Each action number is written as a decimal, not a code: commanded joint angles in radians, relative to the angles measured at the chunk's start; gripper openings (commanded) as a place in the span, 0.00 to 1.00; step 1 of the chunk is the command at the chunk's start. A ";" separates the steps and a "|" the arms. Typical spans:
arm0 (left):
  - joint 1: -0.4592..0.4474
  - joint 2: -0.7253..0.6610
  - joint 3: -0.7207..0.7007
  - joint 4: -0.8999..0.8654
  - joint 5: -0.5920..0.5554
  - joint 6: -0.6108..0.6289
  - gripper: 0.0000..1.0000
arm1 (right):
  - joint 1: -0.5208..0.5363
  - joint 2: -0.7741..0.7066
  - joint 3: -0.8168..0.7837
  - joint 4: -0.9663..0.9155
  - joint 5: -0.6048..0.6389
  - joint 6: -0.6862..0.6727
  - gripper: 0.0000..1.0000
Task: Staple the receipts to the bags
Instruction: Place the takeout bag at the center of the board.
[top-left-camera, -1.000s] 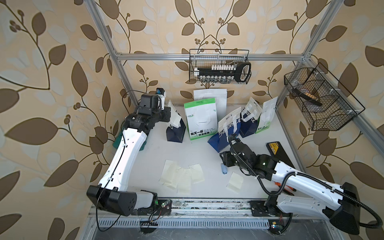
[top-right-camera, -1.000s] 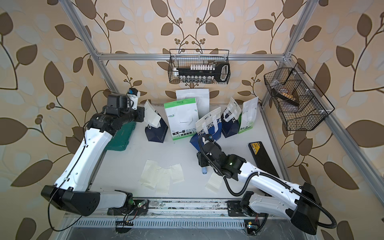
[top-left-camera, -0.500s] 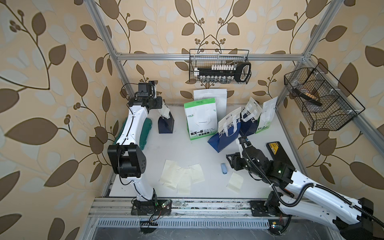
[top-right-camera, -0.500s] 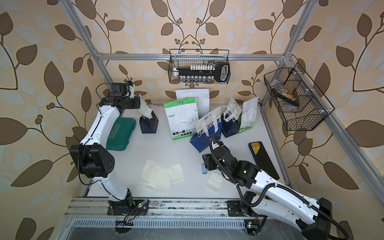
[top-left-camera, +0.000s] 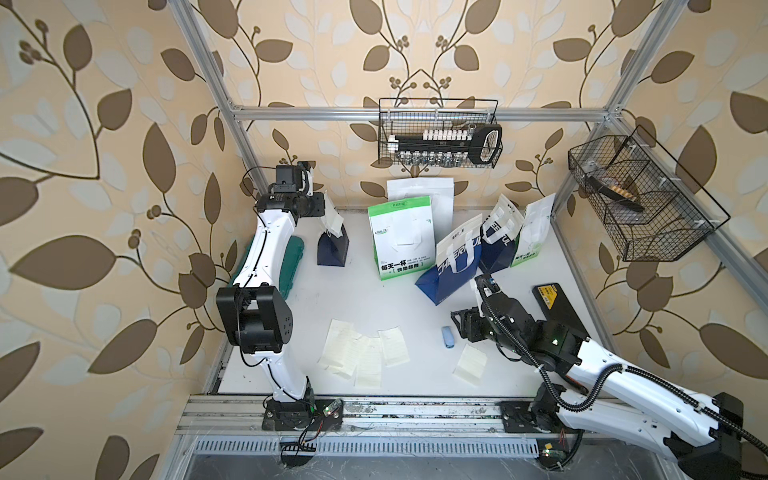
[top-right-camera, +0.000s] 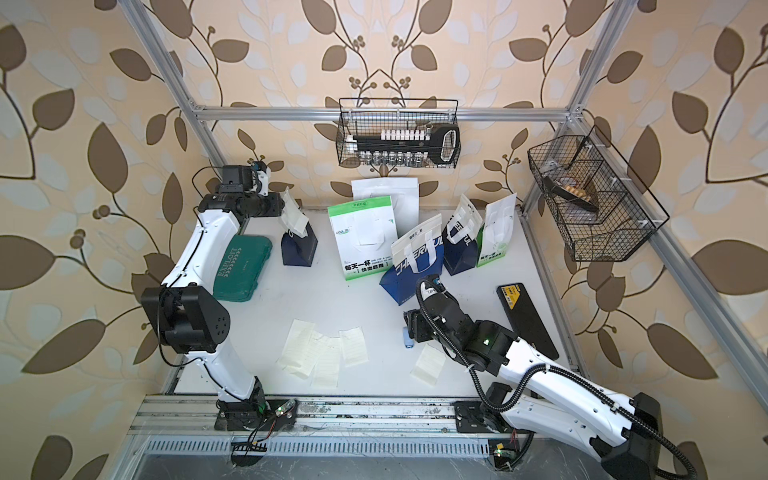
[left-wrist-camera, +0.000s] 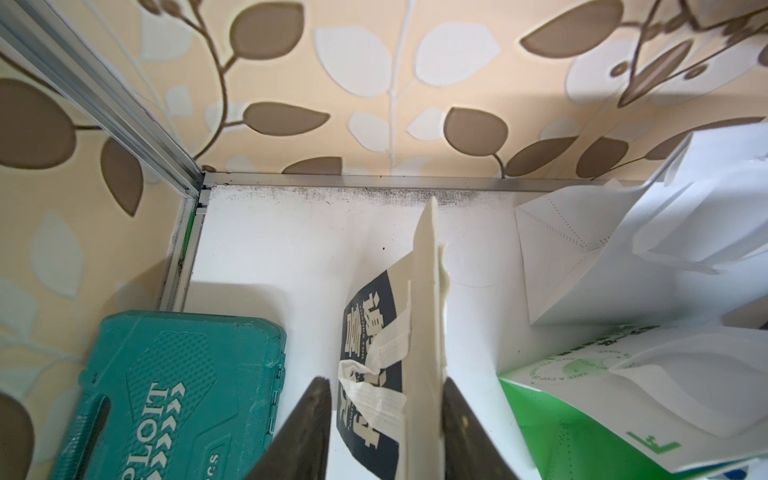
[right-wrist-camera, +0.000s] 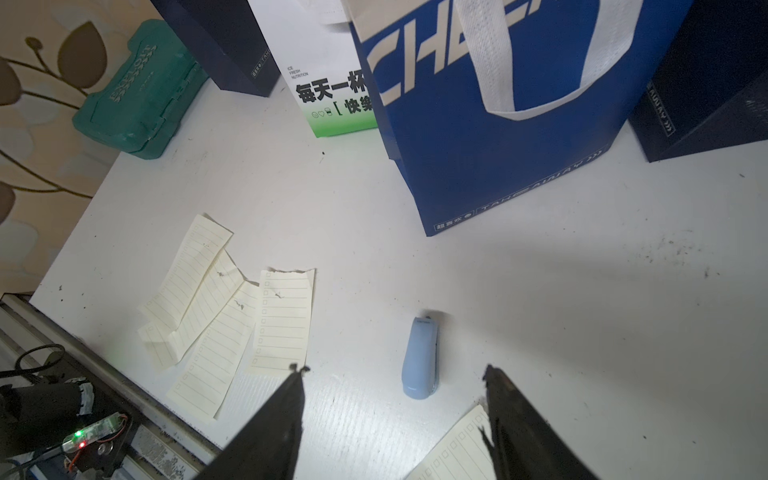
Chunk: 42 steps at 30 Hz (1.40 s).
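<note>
A small navy bag (top-left-camera: 332, 249) stands at the back left with a cream receipt (left-wrist-camera: 426, 291) against its white top. My left gripper (left-wrist-camera: 384, 380) is open around that top; one finger (left-wrist-camera: 457, 415) touches the paper, the other stands clear. A light-blue stapler (right-wrist-camera: 420, 357) lies on the table just ahead of my open right gripper (right-wrist-camera: 392, 370), which holds nothing. Several loose receipts (top-left-camera: 361, 353) lie near the front edge, and one more receipt (top-left-camera: 470, 365) lies by the right arm. A green-and-white bag (top-left-camera: 401, 241), a white bag (top-left-camera: 419, 195) and a blue bag (top-left-camera: 455, 266) stand at the back.
A teal tool case (top-right-camera: 243, 266) lies under the left arm. A navy bag (top-left-camera: 496, 245) and a second green-and-white bag (top-left-camera: 534, 232) stand at the back right. A black flat device (top-left-camera: 557, 307) lies along the right edge. Wire baskets (top-left-camera: 438, 133) (top-left-camera: 640, 199) hang on the walls.
The left arm carried the small navy bag to the back left corner, then its jaws opened. The right gripper drew back from the stapler and opened wider.
</note>
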 joint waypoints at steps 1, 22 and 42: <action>-0.006 -0.021 0.038 0.019 0.053 -0.020 0.89 | -0.003 0.003 -0.005 -0.002 -0.011 -0.007 0.69; 0.012 -0.036 0.081 -0.012 0.004 -0.052 0.99 | -0.004 -0.010 0.015 -0.030 -0.002 -0.015 0.71; 0.142 -0.065 0.007 0.088 0.323 -0.232 0.99 | -0.006 0.036 0.012 -0.010 -0.013 -0.022 0.71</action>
